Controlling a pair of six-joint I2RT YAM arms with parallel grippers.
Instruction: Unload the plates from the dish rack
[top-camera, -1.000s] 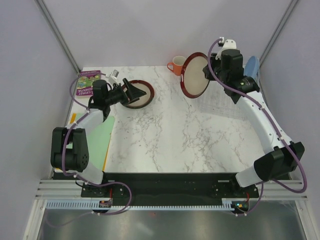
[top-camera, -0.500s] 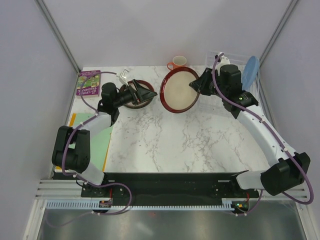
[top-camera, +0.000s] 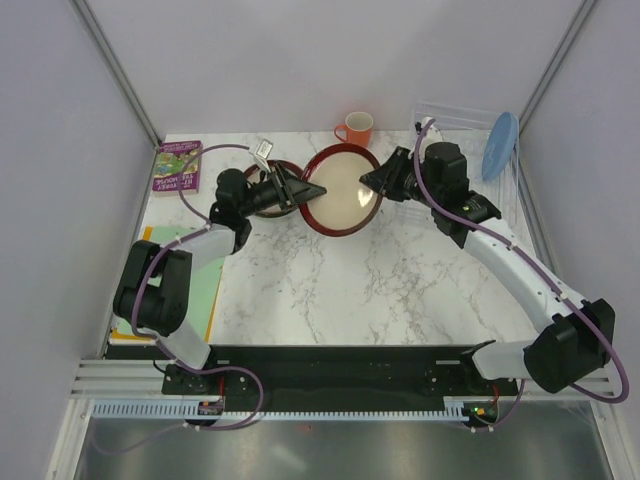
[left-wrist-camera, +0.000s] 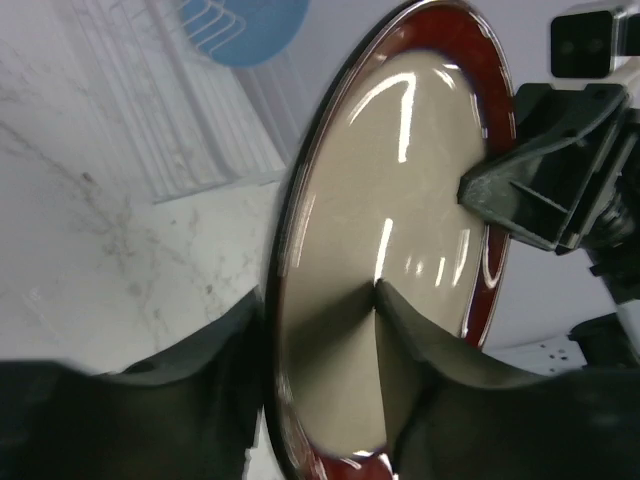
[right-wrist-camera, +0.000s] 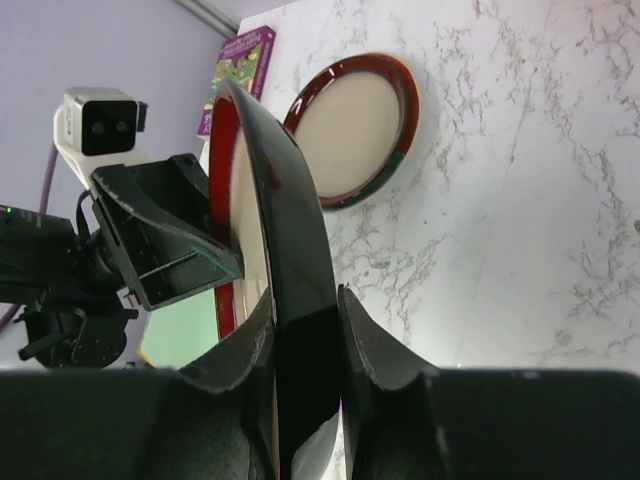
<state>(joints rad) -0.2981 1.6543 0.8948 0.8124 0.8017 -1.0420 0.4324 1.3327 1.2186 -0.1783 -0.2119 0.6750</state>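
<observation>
Plate (top-camera: 338, 192) moved left, R end effector (top-camera: 372, 182) clamps it, L end effector (top-camera: 301, 189) astride, grip unclear

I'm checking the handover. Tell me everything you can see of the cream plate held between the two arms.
The cream plate is round and glossy, ceramic by its look, with a dark red-brown rim and a black underside. It is held tilted above the marble table, its face toward the top camera. The right end effector is shut on its right rim. The left end effector straddles the opposite rim, but whether it grips cannot be told.
</observation>
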